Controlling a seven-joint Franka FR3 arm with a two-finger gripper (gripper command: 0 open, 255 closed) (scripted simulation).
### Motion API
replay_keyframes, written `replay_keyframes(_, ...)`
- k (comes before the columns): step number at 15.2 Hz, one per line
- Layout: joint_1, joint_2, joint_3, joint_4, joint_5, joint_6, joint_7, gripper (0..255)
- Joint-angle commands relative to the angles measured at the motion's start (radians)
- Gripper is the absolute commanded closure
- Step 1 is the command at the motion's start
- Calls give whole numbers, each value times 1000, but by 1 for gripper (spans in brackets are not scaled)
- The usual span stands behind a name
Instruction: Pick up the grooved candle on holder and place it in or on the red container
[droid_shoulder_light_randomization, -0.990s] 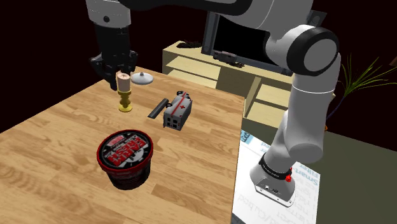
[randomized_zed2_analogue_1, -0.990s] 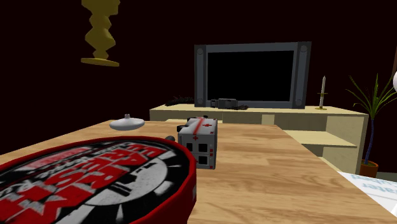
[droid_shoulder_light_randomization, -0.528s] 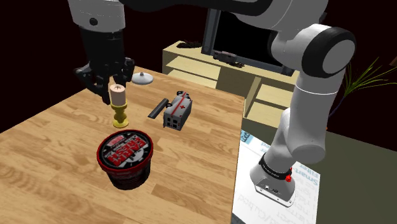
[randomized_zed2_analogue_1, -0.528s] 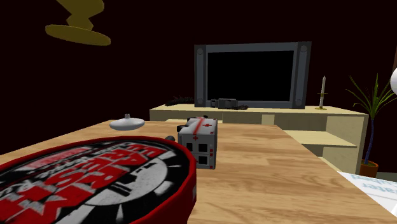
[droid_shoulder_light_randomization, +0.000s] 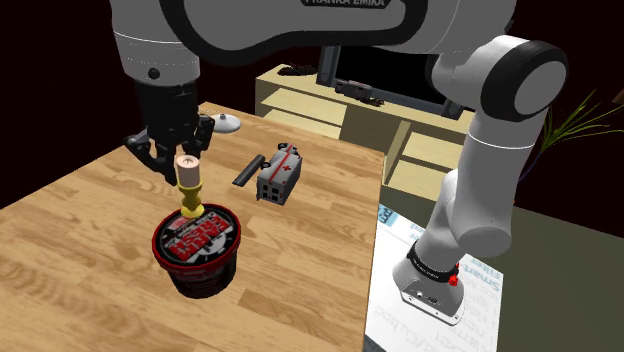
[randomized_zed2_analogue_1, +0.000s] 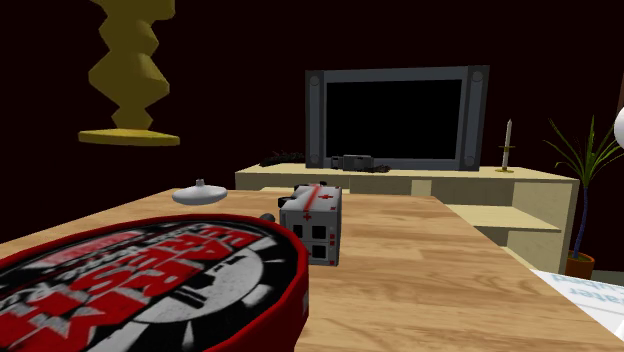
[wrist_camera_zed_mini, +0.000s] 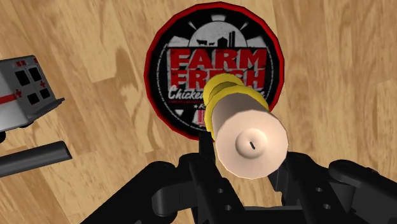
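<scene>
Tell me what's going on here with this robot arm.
The white arm's black claw is gripping a cream candle on a yellow holder and holds it in the air over the red container, which stands on the wooden table. In the second exterior view the holder's base hangs clear above the container's printed lid, so it is not yet set down. A grey and red box lies nearby.

white arm (droid_shoulder_light_randomization: 490, 150) arched over, claw (droid_shoulder_light_randomization: 182, 158) pointing down, clamped.
</scene>
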Motion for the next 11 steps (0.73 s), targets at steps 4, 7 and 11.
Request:
replay_keyframes(4, -5, -8, -2, -79, 3, 72, 0, 255)
replay_keyframes(7, -8, -9, -3, -121, 3, 113, 0, 255)
replay_keyframes(11, -9, -8, -4, -157, 2, 149, 1, 255)
